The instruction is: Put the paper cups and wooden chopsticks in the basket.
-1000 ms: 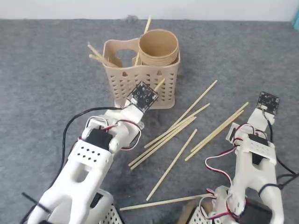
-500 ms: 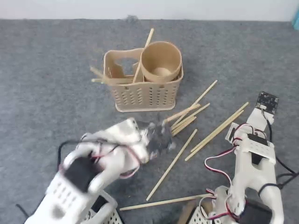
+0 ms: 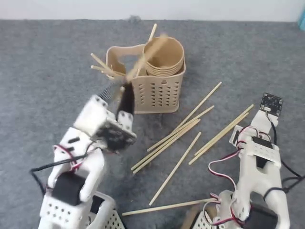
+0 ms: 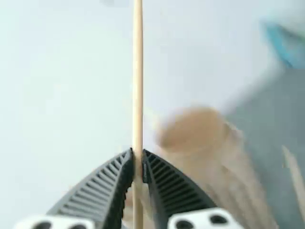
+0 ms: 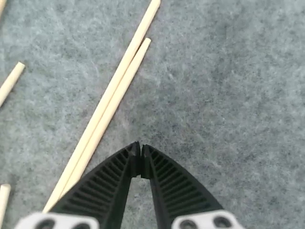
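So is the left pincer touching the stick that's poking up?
Touching. The left wrist view shows the left pincer shut on the wooden chopstick, both jaws against its sides.

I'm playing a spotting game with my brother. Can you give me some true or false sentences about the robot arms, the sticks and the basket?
1. The left gripper is pinching a chopstick. True.
2. The basket is empty. False: it holds paper cups and other chopsticks.
3. Loose chopsticks lie on the grey mat. True.
4. The right gripper holds a cup. False: it is shut on nothing, above the mat.
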Controlling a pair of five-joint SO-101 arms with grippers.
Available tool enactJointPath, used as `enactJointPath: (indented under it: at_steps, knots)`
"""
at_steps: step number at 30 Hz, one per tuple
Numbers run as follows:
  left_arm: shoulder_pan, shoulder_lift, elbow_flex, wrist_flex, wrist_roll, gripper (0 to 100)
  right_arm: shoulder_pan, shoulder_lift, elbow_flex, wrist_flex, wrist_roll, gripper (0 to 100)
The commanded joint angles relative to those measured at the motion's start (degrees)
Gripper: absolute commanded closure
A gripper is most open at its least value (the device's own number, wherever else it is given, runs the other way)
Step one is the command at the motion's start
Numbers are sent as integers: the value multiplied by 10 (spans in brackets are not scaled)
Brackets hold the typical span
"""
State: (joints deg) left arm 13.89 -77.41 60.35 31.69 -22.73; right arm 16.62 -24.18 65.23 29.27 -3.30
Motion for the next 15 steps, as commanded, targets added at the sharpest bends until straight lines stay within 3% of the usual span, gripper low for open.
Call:
enactJointPath:
  at_steps: [1,10,15]
  knots:
    - [-29,-6,27,-185,45,988,-5,0,-32,-8,9,990]
    - [-3,4,32,-376,181,988,-6,0,-31,-9,9,990]
    - [13,99,31,-469,198,988,-6,0,-30,-7,9,990]
